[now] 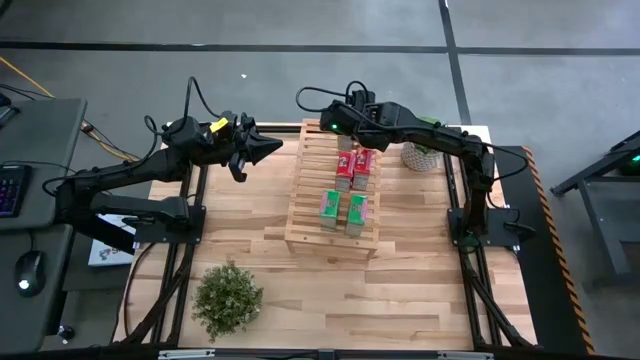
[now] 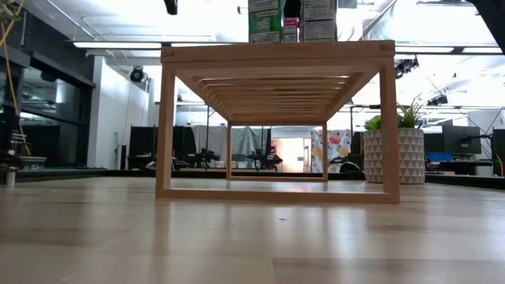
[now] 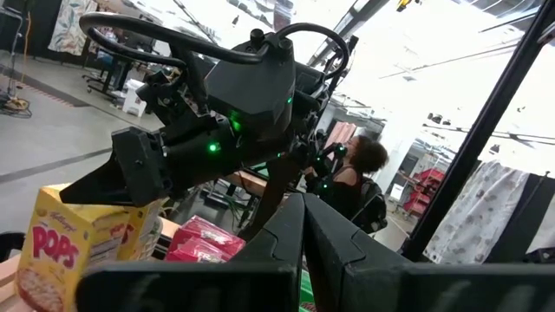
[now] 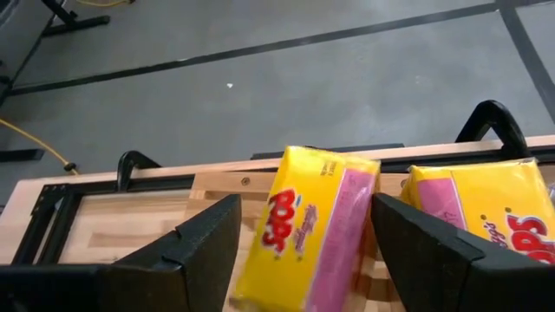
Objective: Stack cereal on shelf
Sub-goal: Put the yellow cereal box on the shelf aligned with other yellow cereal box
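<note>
The light-wood slatted shelf (image 1: pixel 310 190) stands on the table's middle. On its top stand two pink-red cereal boxes (image 1: pixel 354 168) and two green ones (image 1: pixel 343 207). At the shelf's far end lie two yellow boxes, one (image 4: pixel 308 230) between my right gripper's (image 4: pixel 305 208) open fingers, the other (image 4: pixel 486 217) beside it. My right gripper (image 1: pixel 345 132) hangs over that far end, pointing down. My left gripper (image 1: pixel 268 148) is shut, holds nothing, and hovers left of the shelf, pointing at it. In the left wrist view it (image 3: pixel 303 230) faces the right arm and a yellow box (image 3: pixel 65 251). My right gripper straddles the yellow box from above, fingers across its width. One finger (image 4: pixel 199 243) stands clear of the yellow face, with shelf showing between. The other finger (image 4: pixel 416 243) lies close by the box's pink side (image 4: pixel 347 225); whether it touches, I cannot tell.
A plant in a white patterned pot (image 1: pixel 422 155) stands at the far right beside the shelf, also in the low view (image 2: pixel 394 154). A leafy green plant (image 1: pixel 228 297) sits near the table's near left. Bare plank lies in front of the shelf. A person (image 3: pixel 364 169) is in the room behind.
</note>
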{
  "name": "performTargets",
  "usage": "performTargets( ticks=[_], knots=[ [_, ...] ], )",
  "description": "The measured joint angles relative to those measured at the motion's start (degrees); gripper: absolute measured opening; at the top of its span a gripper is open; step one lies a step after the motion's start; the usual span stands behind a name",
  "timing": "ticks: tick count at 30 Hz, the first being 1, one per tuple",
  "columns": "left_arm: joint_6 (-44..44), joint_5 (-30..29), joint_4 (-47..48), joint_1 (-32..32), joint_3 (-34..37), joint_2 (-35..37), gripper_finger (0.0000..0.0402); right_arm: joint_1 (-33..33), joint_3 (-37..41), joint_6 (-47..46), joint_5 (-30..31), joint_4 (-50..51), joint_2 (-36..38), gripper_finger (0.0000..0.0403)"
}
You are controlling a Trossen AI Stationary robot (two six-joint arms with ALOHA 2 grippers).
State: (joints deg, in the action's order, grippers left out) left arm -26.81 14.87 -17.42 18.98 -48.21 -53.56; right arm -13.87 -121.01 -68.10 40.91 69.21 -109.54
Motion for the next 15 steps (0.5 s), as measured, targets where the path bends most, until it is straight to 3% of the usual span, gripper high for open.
performTargets(
  ticks=[15],
  knots=[
    [0.0, 0.0, 0.0, 0.0, 0.0, 0.0, 0.0000, 0.0, 0.0, 6.8, 0.9, -2.5, 2.1, 0.0252]
  ],
)
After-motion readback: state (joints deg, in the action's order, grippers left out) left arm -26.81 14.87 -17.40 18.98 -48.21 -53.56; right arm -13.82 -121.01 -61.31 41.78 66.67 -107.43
